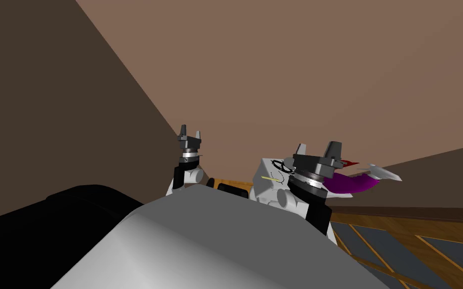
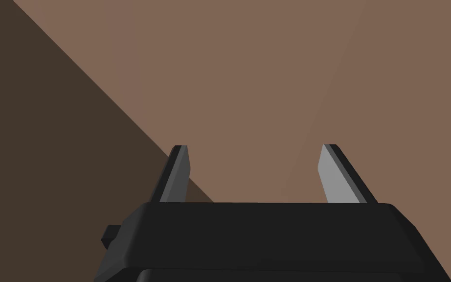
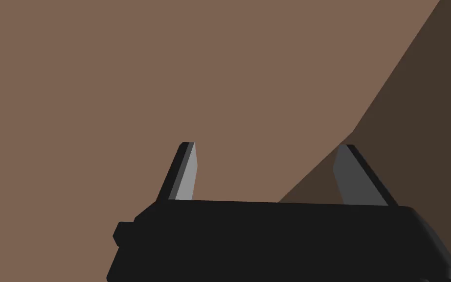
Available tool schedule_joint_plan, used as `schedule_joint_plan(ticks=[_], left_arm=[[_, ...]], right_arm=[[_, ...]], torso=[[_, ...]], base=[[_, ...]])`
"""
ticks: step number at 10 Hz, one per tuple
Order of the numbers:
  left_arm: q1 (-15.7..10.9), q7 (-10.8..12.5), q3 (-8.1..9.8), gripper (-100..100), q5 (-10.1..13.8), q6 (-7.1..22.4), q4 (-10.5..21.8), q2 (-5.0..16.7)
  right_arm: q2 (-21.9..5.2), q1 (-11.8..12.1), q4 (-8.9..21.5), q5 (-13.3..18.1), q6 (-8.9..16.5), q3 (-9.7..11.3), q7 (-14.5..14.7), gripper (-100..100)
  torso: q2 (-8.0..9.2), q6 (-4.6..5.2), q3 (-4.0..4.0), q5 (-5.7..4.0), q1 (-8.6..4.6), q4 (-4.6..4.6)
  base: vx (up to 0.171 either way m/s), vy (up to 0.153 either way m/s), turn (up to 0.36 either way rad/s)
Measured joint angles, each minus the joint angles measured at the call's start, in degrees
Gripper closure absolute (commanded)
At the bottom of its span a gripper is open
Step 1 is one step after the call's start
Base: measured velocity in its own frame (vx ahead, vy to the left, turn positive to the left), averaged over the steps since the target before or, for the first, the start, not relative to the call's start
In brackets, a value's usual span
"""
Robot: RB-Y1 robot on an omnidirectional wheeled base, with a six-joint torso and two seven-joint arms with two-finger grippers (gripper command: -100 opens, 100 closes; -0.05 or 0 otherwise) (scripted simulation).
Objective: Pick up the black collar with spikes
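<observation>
In the head view a small black ring, the collar (image 1: 277,165), lies on a light grey block (image 1: 268,188) beside a thin yellow stick (image 1: 270,177). No spikes can be made out on it. My right gripper (image 1: 318,148) stands just right of the ring, raised and open, and its wrist covers part of the block. My left gripper (image 1: 189,134) is held up further left, open and holding nothing. In the wrist views the left gripper (image 2: 254,147) and the right gripper (image 3: 268,146) each point at a brown wall with nothing between their fingers.
A purple object (image 1: 351,183) with a red object behind it and a grey piece (image 1: 386,173) lies on the right end of the block. A black bulky shape (image 1: 75,210) sits at the lower left. Wood-framed dark panels (image 1: 401,241) spread across the lower right.
</observation>
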Motion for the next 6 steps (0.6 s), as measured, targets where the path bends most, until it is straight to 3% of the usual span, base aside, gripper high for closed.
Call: schedule_joint_plan(ticks=[6], left_arm=[[0.00,0.00,0.00,0,0.00,0.00,0.00,0.00]], right_arm=[[-7.78,0.36,2.85,5.66,-0.23,-1.89,4.81,-100]], torso=[[0.15,0.00,0.09,0.00,0.02,0.03]], base=[[-0.036,0.016,-0.008]])
